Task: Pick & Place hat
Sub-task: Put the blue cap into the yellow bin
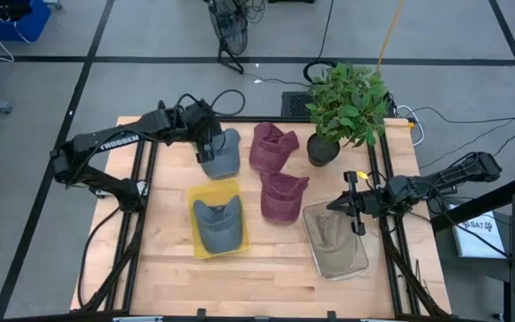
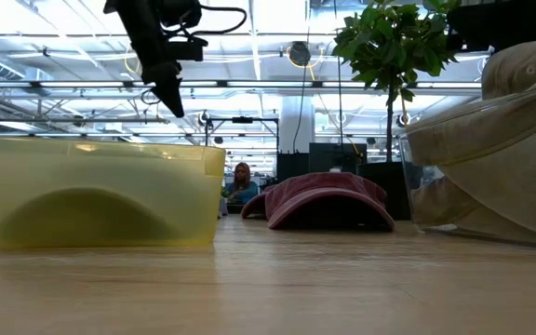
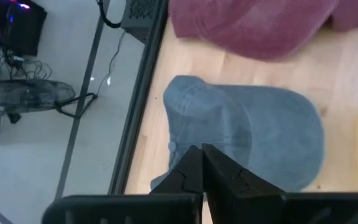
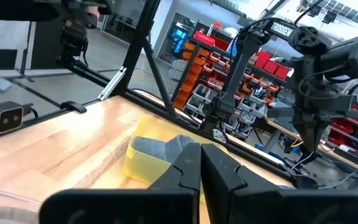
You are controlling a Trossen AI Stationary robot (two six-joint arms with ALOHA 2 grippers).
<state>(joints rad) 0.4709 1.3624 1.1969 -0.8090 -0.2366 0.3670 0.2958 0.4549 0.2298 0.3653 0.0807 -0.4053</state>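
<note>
Two blue-grey hats [image 1: 224, 150], two maroon hats [image 1: 271, 146], yellow bin [image 1: 202, 195], tan hat [image 1: 333, 231].

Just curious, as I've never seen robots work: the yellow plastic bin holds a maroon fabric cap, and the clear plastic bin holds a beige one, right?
Not quite. The yellow plastic bin holds a blue-grey fabric cap, not a maroon one, as the high view shows. The clear plastic bin does hold a beige cap.

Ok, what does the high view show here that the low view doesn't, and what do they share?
Only the high view shows the loose blue hat under the left gripper, the right gripper by the clear bin, and two maroon hats. Only the low view shows a person beyond the table. Both show the yellow bin, the plant and a maroon hat.
</note>
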